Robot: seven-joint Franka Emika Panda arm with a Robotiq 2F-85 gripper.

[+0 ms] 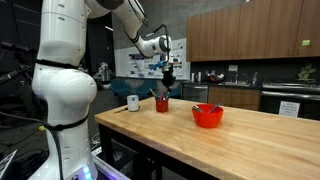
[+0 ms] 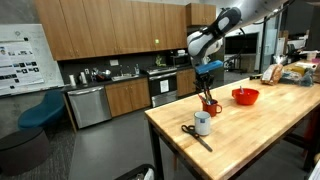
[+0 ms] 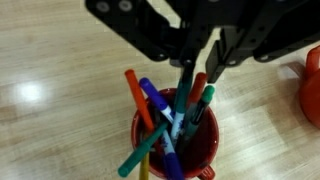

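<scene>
Jaws: narrowed, fingers close together over the marker tops. Gripper (image 3: 203, 62) enters from the top of the wrist view. Its dark fingers (image 3: 188, 55) sit among the upper ends of the markers (image 3: 160, 115). Cannot tell whether a marker is pinched between them or only flanked.

Cup (image 3: 205, 155): red, upright, directly below the gripper. Holds a loose bundle of markers leaning outward. Orange, blue, purple, teal and green caps are visible. One green marker sticks out low over the rim toward the bottom of the wrist view.

Position: in both exterior views the gripper (image 1: 166, 78) (image 2: 208, 80) hangs straight down over the cup (image 1: 162, 104) (image 2: 211, 107). The cup stands on the counter (image 2: 255, 140), close to the long edge facing the kitchen cabinets and toward the counter's short end.

Neighbours:
- Bowl (image 1: 207, 116) (image 2: 245, 96): red, farther from the short end, near the cup but apart. Its edge shows at the right border of the wrist view (image 3: 310, 85).
- Mug (image 1: 133, 102) (image 2: 203, 124): white, nearer the short end, apart from the cup.
- Scissors (image 2: 192, 133): flat on the wood just beside the mug, toward the end corner.
</scene>
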